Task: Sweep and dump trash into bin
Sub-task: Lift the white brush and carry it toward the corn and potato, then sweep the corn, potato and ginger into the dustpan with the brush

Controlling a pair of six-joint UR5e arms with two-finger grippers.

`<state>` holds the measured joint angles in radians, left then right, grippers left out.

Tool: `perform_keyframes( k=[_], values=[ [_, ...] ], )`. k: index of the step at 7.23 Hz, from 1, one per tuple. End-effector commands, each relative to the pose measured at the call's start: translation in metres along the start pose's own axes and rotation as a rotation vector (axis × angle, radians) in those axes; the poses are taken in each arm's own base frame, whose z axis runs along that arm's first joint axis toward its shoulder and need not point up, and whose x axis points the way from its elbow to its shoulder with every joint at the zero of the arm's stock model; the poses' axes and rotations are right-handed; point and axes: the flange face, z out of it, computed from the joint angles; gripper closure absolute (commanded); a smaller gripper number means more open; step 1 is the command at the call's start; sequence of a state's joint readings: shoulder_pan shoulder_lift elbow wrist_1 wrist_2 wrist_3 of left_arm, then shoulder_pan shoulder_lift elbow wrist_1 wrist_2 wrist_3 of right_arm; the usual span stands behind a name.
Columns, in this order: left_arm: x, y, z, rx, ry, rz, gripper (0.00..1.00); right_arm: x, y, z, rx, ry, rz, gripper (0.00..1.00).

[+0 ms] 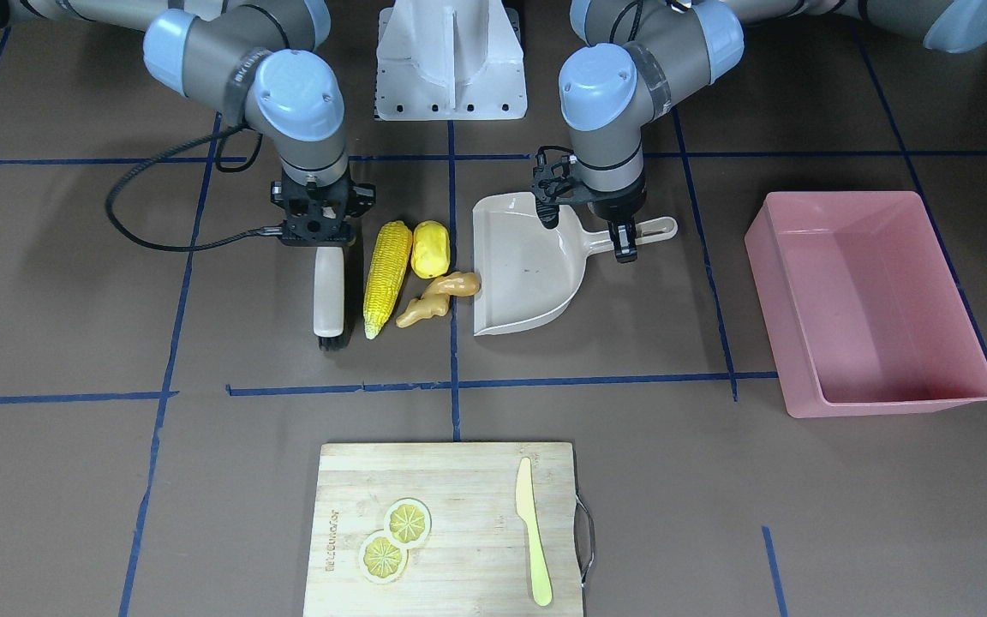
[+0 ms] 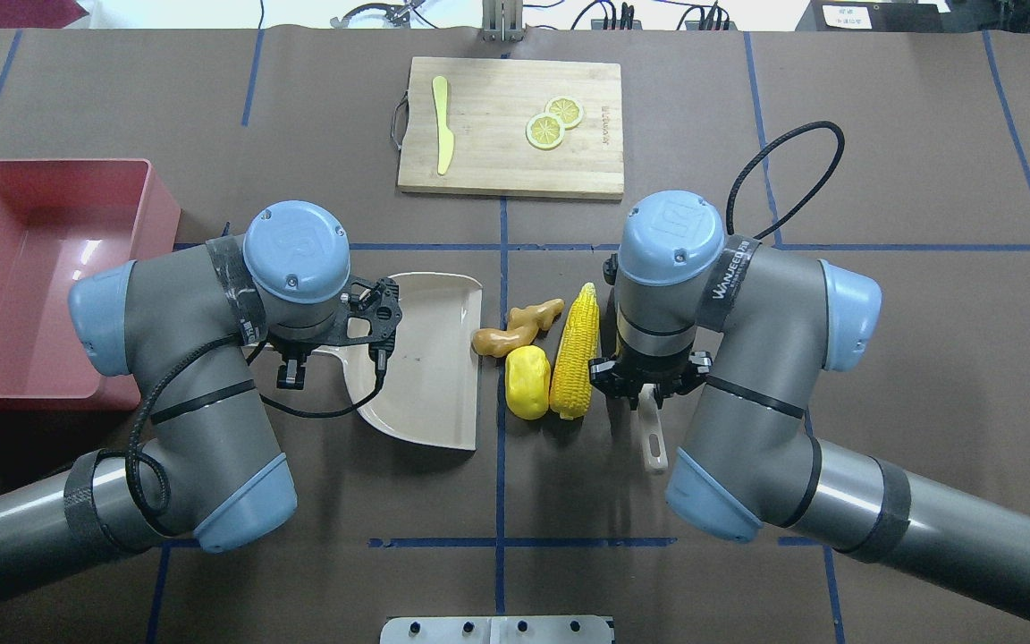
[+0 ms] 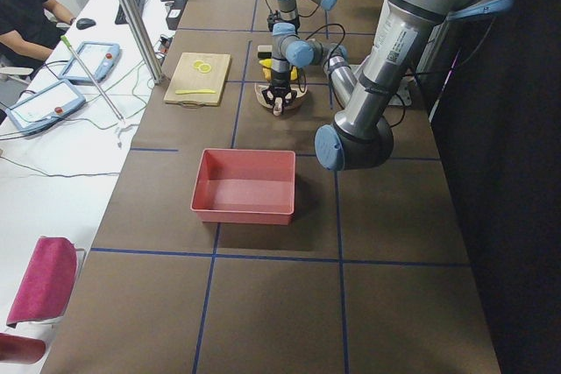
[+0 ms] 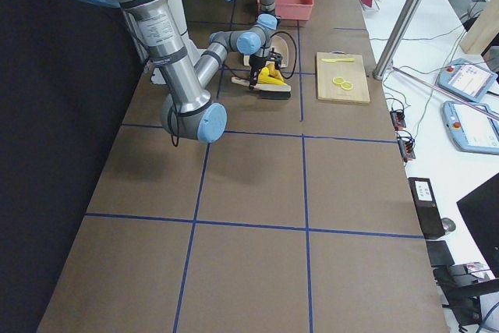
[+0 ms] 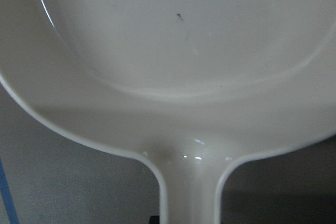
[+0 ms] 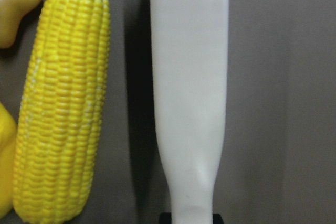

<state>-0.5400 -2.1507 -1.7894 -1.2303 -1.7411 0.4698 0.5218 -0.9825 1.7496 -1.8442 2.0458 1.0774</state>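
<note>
- Exterior front-facing view: the dustpan [image 1: 528, 274] lies flat with its open mouth turned toward the trash. The left gripper [image 1: 622, 240] is pinched on its handle, probably to brace it against the coming push.
- Just off that mouth lie the three pieces. The ginger root [image 1: 438, 298] has its tip at the dustpan's lip, and the potato [image 1: 429, 248] and the corn cob [image 1: 382, 278] lie side by side behind it.
- The brush [image 1: 329, 296] lies on the far side of the corn cob from the dustpan and parallel to it. The right gripper [image 1: 320, 236] is clamped on its handle, so one sideways stroke should carry everything in.
- The bin [image 1: 870, 300] sits well apart, beyond the dustpan's handle side, and holds nothing. It looks placed for the left arm to swing over and tip into it.
- This view and the right side view show the dark bristles at the brush's end. In the overhead view the right arm hides them, and only the handle's tail shows.
- The right wrist view adds a narrow gap between brush and corn cob, so there is no contact yet.
- The left wrist view shows the dustpan's inside bare apart from a few specks.
</note>
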Motion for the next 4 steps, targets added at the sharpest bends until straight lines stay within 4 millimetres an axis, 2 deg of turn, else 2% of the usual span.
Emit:
perform_keyframes(
  k=[1,4],
  values=[
    [-0.001,-0.003,-0.001,0.002,-0.001,0.0,1.0,-0.029,0.011,0.005,-0.017,-0.004,-0.033,1.0],
    [-0.002,-0.004,-0.002,0.002,-0.001,-0.002,1.0,-0.063,0.032,-0.003,-0.021,-0.029,-0.082,1.0]
  ],
)
